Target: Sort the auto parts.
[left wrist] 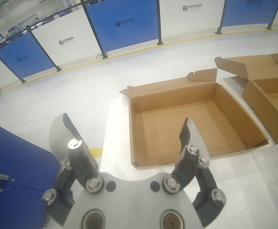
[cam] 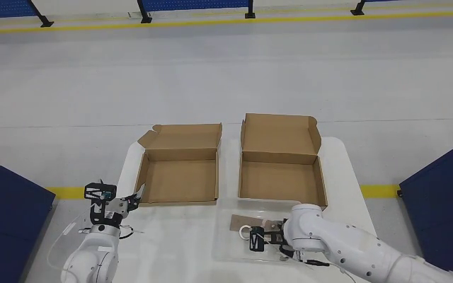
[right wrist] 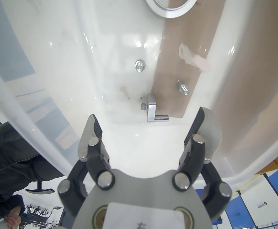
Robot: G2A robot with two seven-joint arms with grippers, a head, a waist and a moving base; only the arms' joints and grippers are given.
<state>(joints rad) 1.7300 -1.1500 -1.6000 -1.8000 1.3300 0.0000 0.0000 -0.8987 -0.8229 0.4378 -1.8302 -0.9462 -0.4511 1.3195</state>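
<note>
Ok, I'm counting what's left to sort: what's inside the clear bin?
A metal ring, a round stud, a bolt, an angled bracket and a pale plastic clip. The right tool covers the bin floor nearest it.

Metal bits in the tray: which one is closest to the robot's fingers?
The L-shaped bracket, just ahead of the open right gripper. The bolt, round stud and big ring lie farther away.
</note>
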